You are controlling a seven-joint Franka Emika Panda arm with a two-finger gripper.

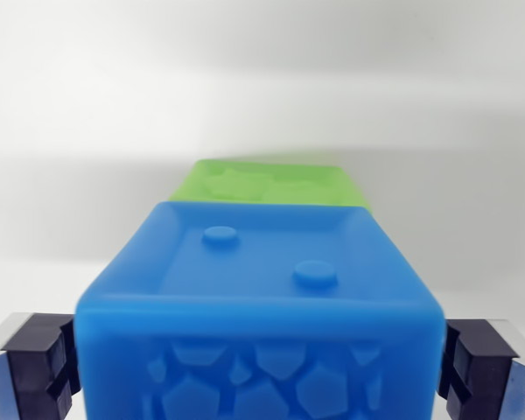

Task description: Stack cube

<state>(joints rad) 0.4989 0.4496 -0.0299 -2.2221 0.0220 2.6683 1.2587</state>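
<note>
Blue cube (261, 297) fills the lower middle of the wrist view. Count: two cubes, one blue, one green. No containers in view, so nothing to log there.

Blue cube: upper face has a raised rim around a shallow recess, with two round studs standing in it, one toward the wrist view's left and farther back, one toward the right and nearer. The face toward the camera carries raised pentagon-like shapes; its lower part is cut off by the frame edge.

Green cube (271, 182): seen just behind the top edge of the blue cube, only its upper face and a strip of its side showing. The face has raised relief, too blurred to make out the shapes. Whether the blue cube touches the green one, or stands clear of it, cannot be told from this angle.

Tool (261, 363): two black fingers, one at each side of the blue cube. Left finger pad (42, 363) sits against the cube's left side, right finger pad (474, 360) against its right side. Tool reads as clamped on the blue cube, with the cube between the fingers.

Bench (262, 79): plain white surface, out of focus, running behind both cubes. A soft grey shadow band lies across it at the level of the green cube.
</note>
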